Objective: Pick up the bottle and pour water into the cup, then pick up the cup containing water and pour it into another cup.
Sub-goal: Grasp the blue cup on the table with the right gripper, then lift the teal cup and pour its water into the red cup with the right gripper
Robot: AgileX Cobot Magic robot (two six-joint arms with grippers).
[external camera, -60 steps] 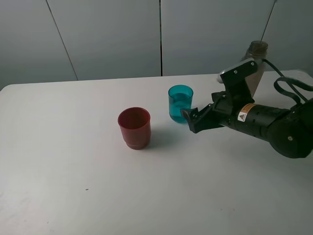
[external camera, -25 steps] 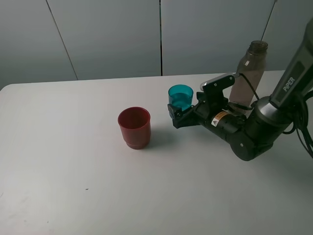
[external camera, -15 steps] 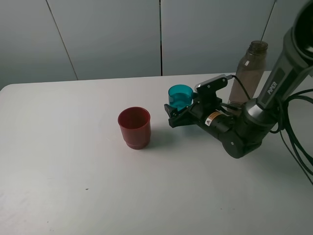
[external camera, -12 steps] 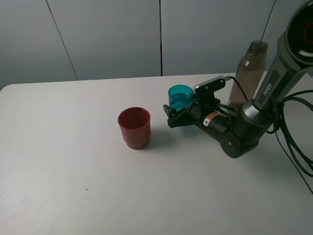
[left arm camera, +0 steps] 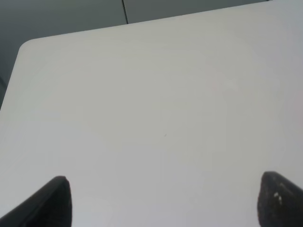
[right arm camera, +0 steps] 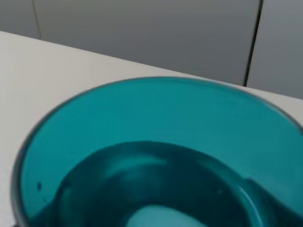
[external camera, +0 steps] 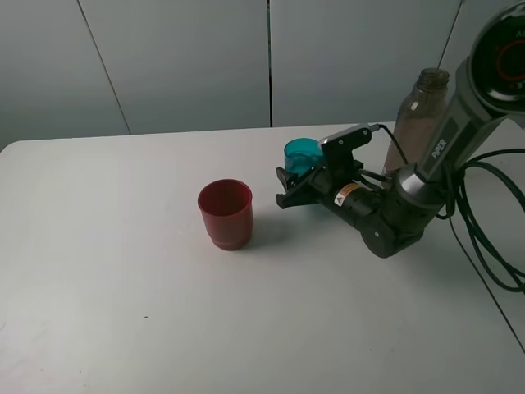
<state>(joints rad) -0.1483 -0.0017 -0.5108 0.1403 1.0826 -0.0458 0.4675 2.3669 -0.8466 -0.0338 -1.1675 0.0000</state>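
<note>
From the high camera, the right gripper (external camera: pixel 287 187) reaches in from the right edge of the table (external camera: pixel 123 279). It is clamped on the lower part of the cup (external camera: pixel 301 153), which is toward the back edge, right of centre. Whether the cup's base is off the table cannot be told. The red cup (external camera: pixel 225 212) stands upright near the middle of the table, apart from the cup and on the side toward the left edge. The bottle (external camera: pixel 418 111) stands upright near the back right corner, behind the arm, with nothing touching it. The left wrist view shows only bare table and the left gripper (left arm camera: pixel 168 201), its fingertips wide apart and holding nothing. The right wrist view is filled by the cup's rim and inner wall, with water lying in the bottom; the fingers themselves are outside this view. Since the cup holds water and the bottle is set down, the first pour looks done, and the step in hand is picking up the filled cup. The next move calls for lifting it level, carrying it toward the red cup, bringing its lip over that mouth and tilting slowly. A smooth, tapering wall could slip in the grip.
</note>
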